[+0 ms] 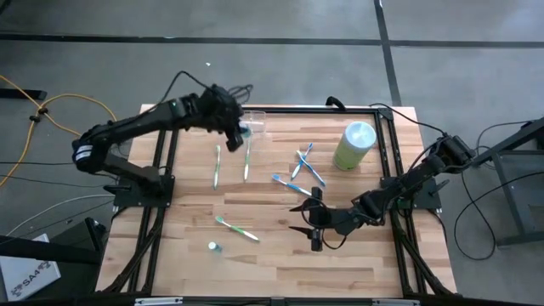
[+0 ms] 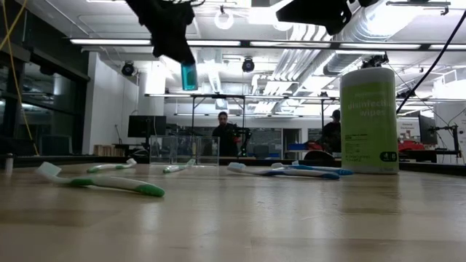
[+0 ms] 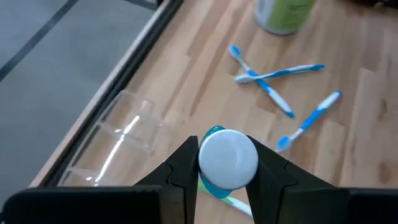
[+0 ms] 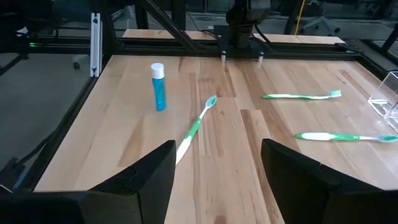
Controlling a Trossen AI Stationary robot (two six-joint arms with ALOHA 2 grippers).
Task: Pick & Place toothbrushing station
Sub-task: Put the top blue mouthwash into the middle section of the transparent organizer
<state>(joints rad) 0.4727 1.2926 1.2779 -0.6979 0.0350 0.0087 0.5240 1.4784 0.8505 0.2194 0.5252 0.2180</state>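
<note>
Clear plastic holder [image 1: 257,124] sits at the top centre of the overhead frame, right at the table's far edge, and the left arm reaches across from the upper left to hang beside it. The left gripper [image 1: 240,132] is raised off the wood, jaws pinching a small blue bottle with a white cap [image 3: 227,158]; in the level shot it dangles high in the upper left [image 2: 189,75]. Down in the lower right of the overhead frame the right arm is held up over the table, the right gripper [image 1: 304,218] pointing left with jaws spread wide, holding nothing. 2 green toothbrushes [image 1: 217,165] lie below the holder, another [image 1: 236,228] at lower centre by a second blue bottle [image 1: 213,246].
</note>
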